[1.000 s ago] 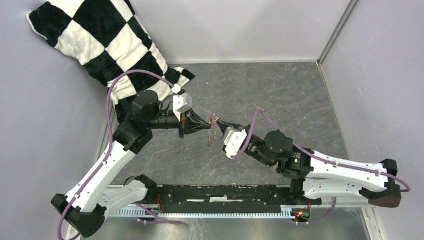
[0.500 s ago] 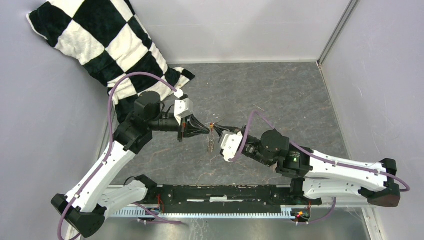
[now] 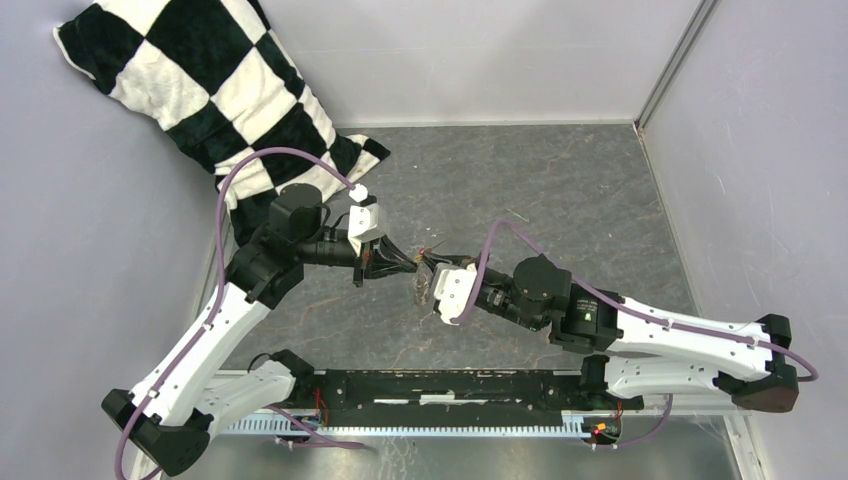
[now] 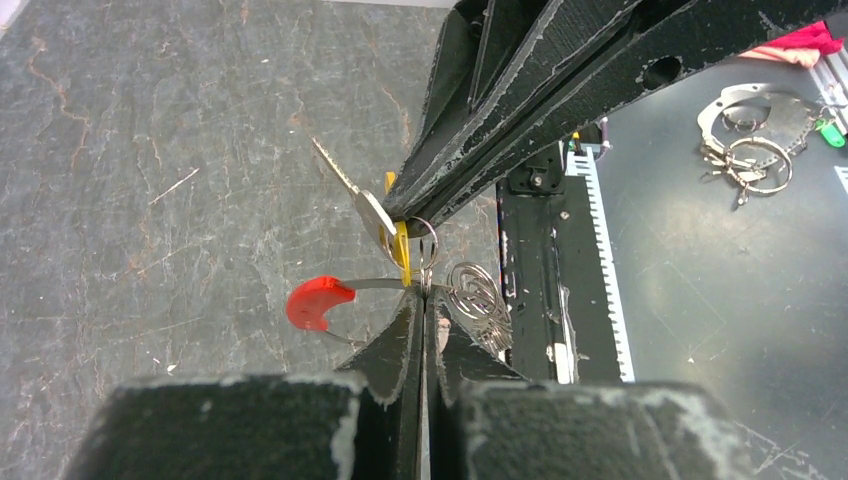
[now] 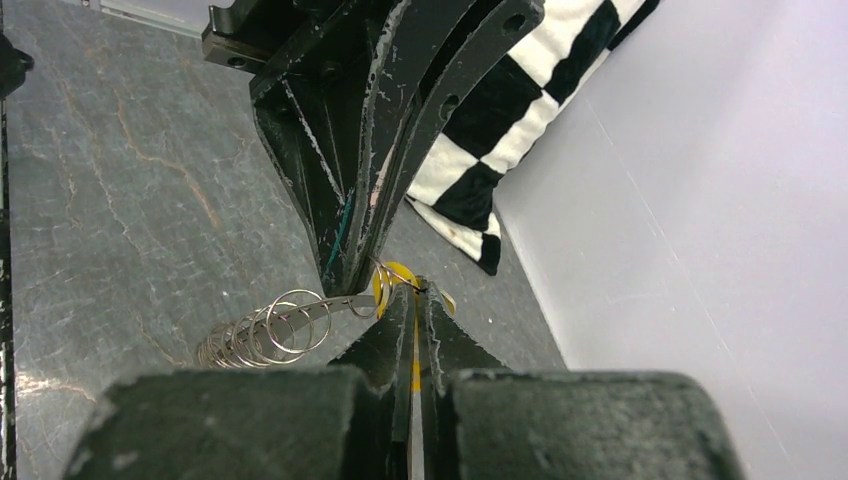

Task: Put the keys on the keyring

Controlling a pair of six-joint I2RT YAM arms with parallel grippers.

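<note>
l hand [image 4: 421,300] pinches the keyring [image 4: 320,303], r hand [image 5: 412,298] pinches the key [image 4: 375,212] by its yellow head. both touch mid-air above the desk [image 4: 150,150]. hold ring steady, feed key hole onto wire slowly, no twisting.

I am reading no text, label, brand, number or sign anywhere in these three views (the white toothed strip [image 3: 400,428] along the near edge is looking a little like a ruler, but I am making out no figures on it).
</note>
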